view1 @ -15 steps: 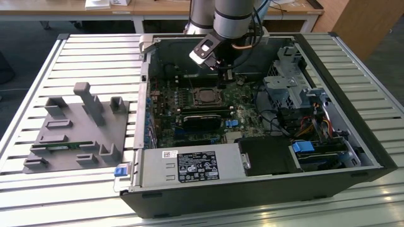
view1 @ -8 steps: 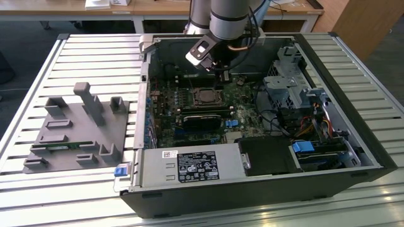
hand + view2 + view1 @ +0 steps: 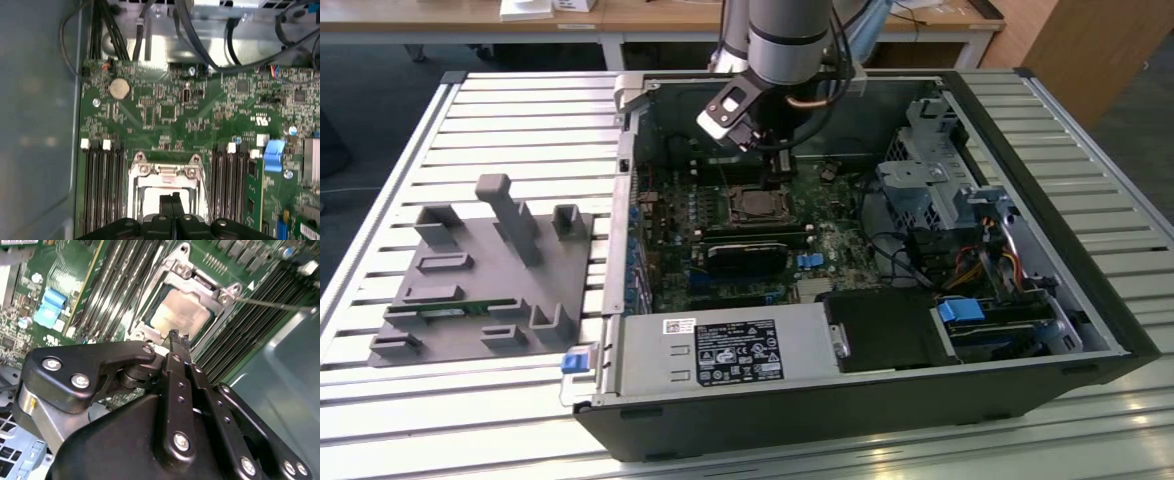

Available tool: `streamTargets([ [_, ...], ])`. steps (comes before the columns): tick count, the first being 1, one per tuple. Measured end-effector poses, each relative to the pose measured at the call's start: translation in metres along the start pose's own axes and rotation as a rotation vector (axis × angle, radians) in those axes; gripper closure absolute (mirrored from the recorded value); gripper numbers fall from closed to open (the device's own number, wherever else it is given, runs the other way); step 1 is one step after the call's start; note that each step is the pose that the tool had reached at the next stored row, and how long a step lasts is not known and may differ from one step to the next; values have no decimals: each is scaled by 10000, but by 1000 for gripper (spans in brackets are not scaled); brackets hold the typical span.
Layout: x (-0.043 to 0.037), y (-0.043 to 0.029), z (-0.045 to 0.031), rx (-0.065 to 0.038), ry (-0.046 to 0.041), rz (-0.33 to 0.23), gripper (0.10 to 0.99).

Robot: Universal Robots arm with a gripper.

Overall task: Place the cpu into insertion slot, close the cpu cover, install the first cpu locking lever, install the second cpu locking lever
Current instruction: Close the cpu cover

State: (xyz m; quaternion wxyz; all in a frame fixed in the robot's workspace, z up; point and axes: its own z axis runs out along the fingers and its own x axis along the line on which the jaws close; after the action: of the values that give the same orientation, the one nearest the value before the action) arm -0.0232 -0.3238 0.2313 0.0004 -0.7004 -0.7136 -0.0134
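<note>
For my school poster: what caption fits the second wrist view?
End effector, shut, poised by the cpu seated beneath the windowed cpu cover.

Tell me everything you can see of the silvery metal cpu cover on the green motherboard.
The silvery metal cpu cover is a thin square frame with a large central window. It lies flat on the green motherboard, the dull silver-grey cpu showing through the window. Screw heads sit at two corners. The black gripper, shut, hangs over one edge; contact cannot be told.
</note>
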Motion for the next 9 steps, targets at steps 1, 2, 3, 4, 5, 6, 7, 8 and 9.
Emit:
streamTargets([
  [1,0,-15,0,0,-1,-1,980],
  [2,1,-31,0,0,-1,-1,980],
  [3,1,-43,0,0,1,-1,980],
  [4,1,-55,0,1,3,-1,980],
  [5,1,-70,0,0,6,-1,980],
  [6,2,-81,1,-1,8,0,980],
  [7,2,-88,1,0,8,0,980],
  [8,2,-96,1,0,8,0,980],
  [9,2,-100,1,0,9,0,980],
])
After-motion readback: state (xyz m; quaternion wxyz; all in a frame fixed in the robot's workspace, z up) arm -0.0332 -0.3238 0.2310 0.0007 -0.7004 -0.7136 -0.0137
